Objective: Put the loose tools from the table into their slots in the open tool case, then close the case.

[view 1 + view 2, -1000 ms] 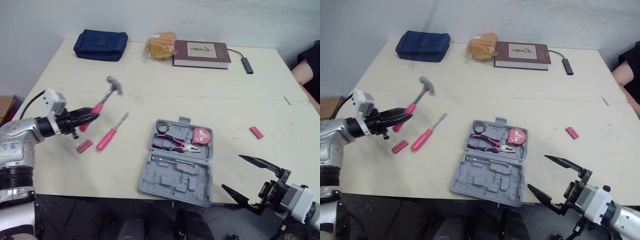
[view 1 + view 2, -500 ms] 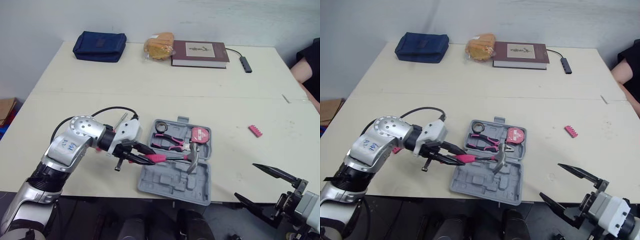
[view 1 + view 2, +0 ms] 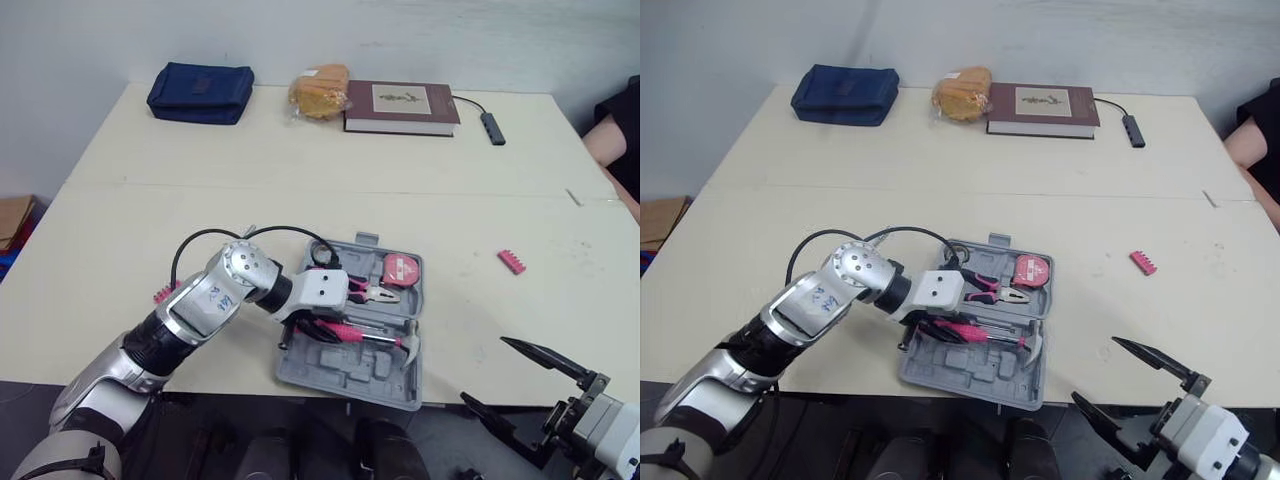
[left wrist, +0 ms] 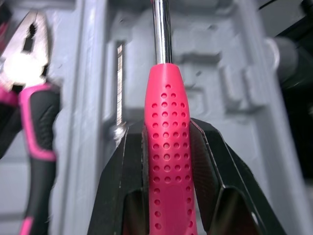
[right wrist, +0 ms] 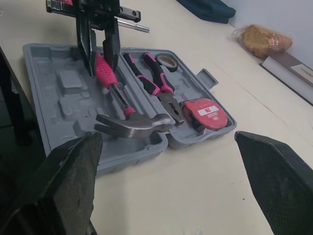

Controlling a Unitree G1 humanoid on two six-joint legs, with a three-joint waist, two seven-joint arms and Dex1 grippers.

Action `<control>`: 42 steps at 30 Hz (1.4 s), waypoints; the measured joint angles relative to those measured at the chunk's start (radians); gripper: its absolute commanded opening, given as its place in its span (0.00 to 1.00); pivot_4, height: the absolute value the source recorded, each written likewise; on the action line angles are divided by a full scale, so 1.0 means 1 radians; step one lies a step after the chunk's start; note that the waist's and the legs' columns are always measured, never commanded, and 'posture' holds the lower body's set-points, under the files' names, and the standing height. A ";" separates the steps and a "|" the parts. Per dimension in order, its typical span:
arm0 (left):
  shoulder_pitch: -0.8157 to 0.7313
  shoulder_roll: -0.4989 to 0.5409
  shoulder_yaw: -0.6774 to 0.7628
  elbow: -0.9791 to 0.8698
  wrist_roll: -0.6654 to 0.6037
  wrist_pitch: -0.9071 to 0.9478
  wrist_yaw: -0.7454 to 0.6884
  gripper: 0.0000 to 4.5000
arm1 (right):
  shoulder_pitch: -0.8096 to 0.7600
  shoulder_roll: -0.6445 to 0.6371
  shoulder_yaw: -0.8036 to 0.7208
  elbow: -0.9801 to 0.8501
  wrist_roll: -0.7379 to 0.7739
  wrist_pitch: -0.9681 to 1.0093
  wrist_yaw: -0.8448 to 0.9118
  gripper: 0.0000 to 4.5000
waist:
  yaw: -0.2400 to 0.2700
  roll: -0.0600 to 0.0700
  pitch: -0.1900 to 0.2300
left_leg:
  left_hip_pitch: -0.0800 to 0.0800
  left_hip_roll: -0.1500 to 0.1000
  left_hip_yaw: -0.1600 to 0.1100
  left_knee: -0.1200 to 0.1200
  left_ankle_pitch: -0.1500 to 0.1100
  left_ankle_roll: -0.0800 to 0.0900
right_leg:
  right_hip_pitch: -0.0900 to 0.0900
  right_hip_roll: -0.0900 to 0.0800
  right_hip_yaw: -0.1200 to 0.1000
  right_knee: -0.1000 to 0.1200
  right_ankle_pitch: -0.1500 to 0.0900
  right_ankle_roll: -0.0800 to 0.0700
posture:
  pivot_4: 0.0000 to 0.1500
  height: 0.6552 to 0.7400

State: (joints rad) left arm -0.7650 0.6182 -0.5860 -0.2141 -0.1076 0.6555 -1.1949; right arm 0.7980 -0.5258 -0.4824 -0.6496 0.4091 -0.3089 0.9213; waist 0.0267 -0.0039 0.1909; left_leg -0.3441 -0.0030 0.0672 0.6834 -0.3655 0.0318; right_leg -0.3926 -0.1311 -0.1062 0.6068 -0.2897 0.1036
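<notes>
The grey tool case [image 3: 322, 366] lies open near the table's front edge. Pliers [image 3: 368, 293] and a red tape measure [image 3: 402, 269] sit in its far half. My left gripper [image 3: 318, 322] is shut on the pink handle [image 4: 166, 147] of the hammer. The hammer lies low across the near half, its steel head [image 5: 134, 124] toward the right end. Off the table's front right corner my right gripper [image 3: 483, 368] hangs wide open, holding nothing. One pink bit holder [image 3: 512, 261] lies right of the case; another [image 3: 165, 293] lies to the left, beside my arm.
Along the back edge are a blue pouch [image 3: 200, 92], a bagged bread roll [image 3: 320, 90], a dark red book [image 3: 402, 107] and a cable adapter [image 3: 492, 128]. A person's arm [image 3: 610, 140] shows at the right edge. A screwdriver shaft [image 5: 133, 25] pokes out behind my left gripper.
My left arm has reached further over the case and lowered the hammer into the near half, its head sliding right. The right gripper has barely moved.
</notes>
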 measured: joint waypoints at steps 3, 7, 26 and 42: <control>-0.006 -0.004 -0.015 0.000 0.015 -0.004 -0.008 0.12 | 0.005 0.005 0.001 0.000 -0.002 -0.008 0.000 1.00 | 0.000 0.000 0.000 | 0.000 0.000 0.000 0.000 0.000 0.000 | 0.000 0.000 0.000 0.000 0.000 0.000 | 1.00 1.00; -0.008 -0.004 -0.022 0.000 0.029 -0.002 -0.023 0.12 | 0.013 0.006 0.001 -0.010 -0.003 -0.016 -0.001 1.00 | 0.000 0.000 0.000 | 0.000 0.000 0.000 0.000 0.000 0.000 | 0.000 0.000 0.000 0.000 0.000 0.000 | 1.00 1.00; -0.006 -0.015 -0.016 0.008 0.063 -0.023 -0.025 0.69 | 0.002 -0.003 0.002 -0.019 -0.004 0.000 -0.022 1.00 | 0.000 0.000 0.000 | 0.000 0.000 -0.001 0.001 0.000 0.001 | 0.000 -0.001 0.000 0.000 0.000 0.000 | 1.00 1.00; 0.138 -0.154 0.201 0.192 -0.118 -0.584 -0.119 0.06 | -0.044 -0.018 0.004 -0.019 -0.004 0.013 -0.024 1.00 | 0.000 0.001 0.000 | 0.001 -0.001 0.000 0.002 0.000 0.001 | 0.001 0.000 -0.001 0.001 0.000 0.000 | 1.00 1.00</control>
State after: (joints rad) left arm -0.6275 0.4638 -0.3851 -0.0217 -0.2254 0.0714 -1.3140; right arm 0.7544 -0.5434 -0.4781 -0.6683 0.4047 -0.2957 0.8970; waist 0.0265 -0.0032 0.1904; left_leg -0.3434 -0.0040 0.0670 0.6851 -0.3651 0.0326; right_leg -0.3916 -0.1307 -0.1071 0.6077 -0.2896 0.1037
